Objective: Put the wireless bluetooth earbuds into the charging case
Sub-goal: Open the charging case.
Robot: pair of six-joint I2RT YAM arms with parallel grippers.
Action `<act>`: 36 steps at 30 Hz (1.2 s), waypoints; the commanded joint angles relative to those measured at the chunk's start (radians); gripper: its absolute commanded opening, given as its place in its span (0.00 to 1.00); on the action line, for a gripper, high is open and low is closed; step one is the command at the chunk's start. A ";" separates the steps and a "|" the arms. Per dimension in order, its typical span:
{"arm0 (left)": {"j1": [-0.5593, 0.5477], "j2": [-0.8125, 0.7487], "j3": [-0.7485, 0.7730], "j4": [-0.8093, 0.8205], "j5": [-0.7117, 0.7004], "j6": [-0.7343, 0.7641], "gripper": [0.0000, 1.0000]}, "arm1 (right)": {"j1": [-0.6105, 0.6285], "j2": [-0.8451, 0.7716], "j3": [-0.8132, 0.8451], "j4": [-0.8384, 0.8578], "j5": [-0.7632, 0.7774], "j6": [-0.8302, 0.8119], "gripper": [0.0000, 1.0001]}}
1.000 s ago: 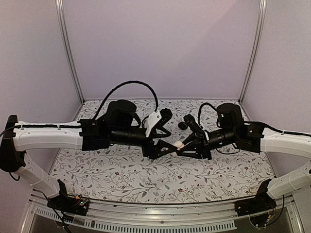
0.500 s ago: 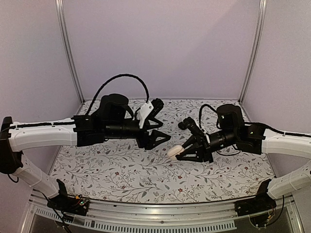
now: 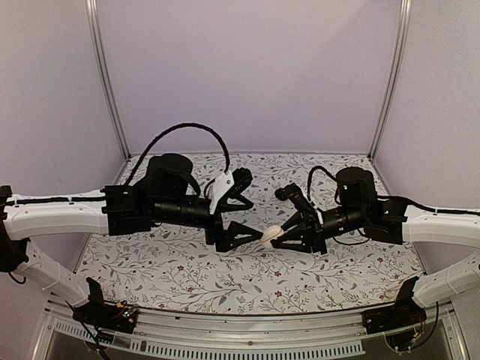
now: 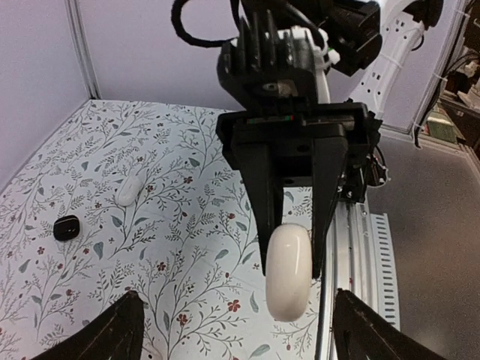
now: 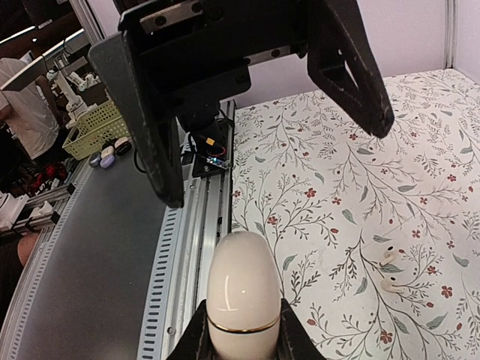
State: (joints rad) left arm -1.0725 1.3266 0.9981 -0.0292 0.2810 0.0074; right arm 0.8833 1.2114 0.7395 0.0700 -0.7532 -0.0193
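Hidden or unclear: the black earbuds show in no view; the charging case (image 5: 244, 296) is cut off at its lower end in the right wrist view, and from above it is only a pale speck between the two arms
Case lid: a thin gold seam rings the charging case and it looks closed, so nothing of its inside shows
Right claw (image 4: 294, 259): clamped on the charging case with a finger on each side, holding it off the bench (image 3: 187, 270) with its rounded end towards the left claw
Left claw (image 4: 237, 300): fingers spread wide with nothing gripped between them – it faces the held case head-on; from above its lower finger ends just beside the case, and whether they touch cannot be told
White earbuds (image 5: 388, 285): two tiny stemmed pieces lying side by side on the bench, right of the held case in the right wrist view, apart from both claws and not in any case
Other things on the bench: a white pebble-shaped case (image 4: 129, 187) and a small black case (image 4: 67, 227) lie near each other, too small to tell whether open or shut
In the way: the right claw's fingers cover both flanks of the charging case
Beyond the bench: a metal rail (image 5: 191, 247), a green basket (image 5: 94, 129) and a person (image 5: 26, 105) – cut off at the frame edge
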 commanded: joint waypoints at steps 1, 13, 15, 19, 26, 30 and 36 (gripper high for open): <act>-0.032 0.068 0.048 -0.030 0.026 0.036 0.86 | 0.005 -0.006 0.028 0.009 -0.006 -0.005 0.00; -0.011 0.113 0.090 -0.043 -0.045 0.005 0.83 | 0.005 -0.004 0.043 -0.017 -0.041 -0.041 0.00; -0.001 0.106 0.087 -0.040 -0.040 -0.002 0.82 | 0.005 -0.004 0.043 -0.019 -0.045 -0.044 0.00; 0.008 0.106 0.088 -0.049 -0.062 -0.002 0.80 | 0.005 -0.013 0.041 -0.018 -0.051 -0.046 0.00; 0.018 0.090 0.080 -0.055 -0.089 0.000 0.78 | 0.005 -0.011 0.041 -0.026 -0.058 -0.050 0.00; 0.021 0.080 0.076 -0.054 -0.105 -0.002 0.77 | 0.005 -0.003 0.042 -0.027 -0.061 -0.048 0.00; 0.022 0.076 0.073 -0.052 -0.114 -0.002 0.76 | 0.005 -0.004 0.043 -0.029 -0.061 -0.049 0.00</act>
State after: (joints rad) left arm -1.0698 1.4139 1.0657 -0.0731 0.2180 0.0071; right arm 0.8780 1.2125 0.7582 0.0227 -0.7662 -0.0505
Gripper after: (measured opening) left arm 0.763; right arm 0.221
